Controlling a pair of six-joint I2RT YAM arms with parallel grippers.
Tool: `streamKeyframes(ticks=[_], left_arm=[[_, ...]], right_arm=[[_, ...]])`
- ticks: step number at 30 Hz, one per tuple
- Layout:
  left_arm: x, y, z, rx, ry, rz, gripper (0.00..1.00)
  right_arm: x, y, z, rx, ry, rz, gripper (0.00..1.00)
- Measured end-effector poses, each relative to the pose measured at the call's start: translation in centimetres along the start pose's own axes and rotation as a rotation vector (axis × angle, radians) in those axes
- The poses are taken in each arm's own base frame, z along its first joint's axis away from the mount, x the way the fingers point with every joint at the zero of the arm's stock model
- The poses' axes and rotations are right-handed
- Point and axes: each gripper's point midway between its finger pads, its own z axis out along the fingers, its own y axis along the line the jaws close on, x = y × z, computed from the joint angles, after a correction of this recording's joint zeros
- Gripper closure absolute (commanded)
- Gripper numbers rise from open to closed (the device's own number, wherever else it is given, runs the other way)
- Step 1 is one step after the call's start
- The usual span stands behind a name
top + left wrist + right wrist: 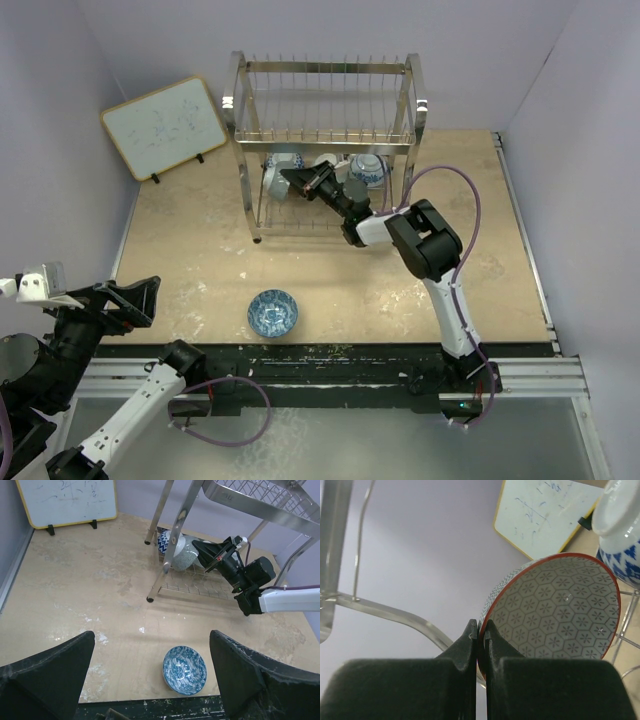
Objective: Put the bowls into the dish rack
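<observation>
The pale bowl with the red rim was on edge inside the lower tier of the dish rack, its hexagon-patterned inside turned toward the right wrist camera. The right arm's jaws were pinched shut on its near rim, one finger inside and one outside. So the bowl was in the rack but not yet let go. Whether it already rested on the wires could not be told.

Just behind it in the top view, a blue-and-white bowl sat in the same tier. Another blue-patterned bowl stood toward the right end. A pale shape between them may have been a further bowl, but the wires and the arm hid too much of it. The upper tier looked to hold nothing.

One blue bowl lay upright on the table, well apart from the rack and near the front edge. It was plainly left to load.

The left arm's jaws were spread wide with nothing between them, held back at the near left and looking over that bowl. A whiteboard leaned at the far left.

By this reckoning the task was well past halfway. One bowl awaited release and one awaited pickup.
</observation>
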Motion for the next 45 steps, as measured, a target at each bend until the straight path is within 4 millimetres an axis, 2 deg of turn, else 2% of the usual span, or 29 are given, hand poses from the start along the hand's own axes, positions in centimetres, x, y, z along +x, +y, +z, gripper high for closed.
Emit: streamKeyframes(ticks=[3, 9, 15, 20, 25, 30, 36, 45], left_arm=[[0.0, 0.0, 0.0, -0.002, -0.001, 0.000, 0.01], [0.0, 0.0, 0.0, -0.003, -0.001, 0.000, 0.01], [0.0, 0.1, 0.0, -0.004, 0.001, 0.001, 0.01], [0.0, 0.2, 0.0, -0.008, 0.000, 0.001, 0.01], [0.1, 0.3, 0.0, -0.013, 0.001, 0.003, 0.01], [0.1, 0.3, 0.0, -0.013, 0.002, 0.003, 0.01], [0.1, 0.2, 0.0, -0.012, 0.002, 0.002, 0.01], [0.1, 0.3, 0.0, -0.013, 0.002, 0.002, 0.01]], right_arm=[[0.4, -0.8, 0.1, 0.032, 0.007, 0.010, 1.00], [1.1, -0.4, 0.8, 0.019, 0.019, 0.017, 1.00], [1.5, -0.9, 0.8, 0.040, 0.033, 0.035, 1.00], [1.8, -2.3, 0.4, 0.076, 0.042, 0.055, 1.00], [1.7, -2.7, -0.6, 0.072, 0.053, 0.075, 0.99], [1.6, -3.1, -2.4, 0.067, 0.062, 0.097, 0.88], [0.3, -3.9, -3.7, 0.111, 0.037, 0.082, 0.73], [-1.4, -6.3, -5.4, 0.245, -0.017, 0.028, 0.64]])
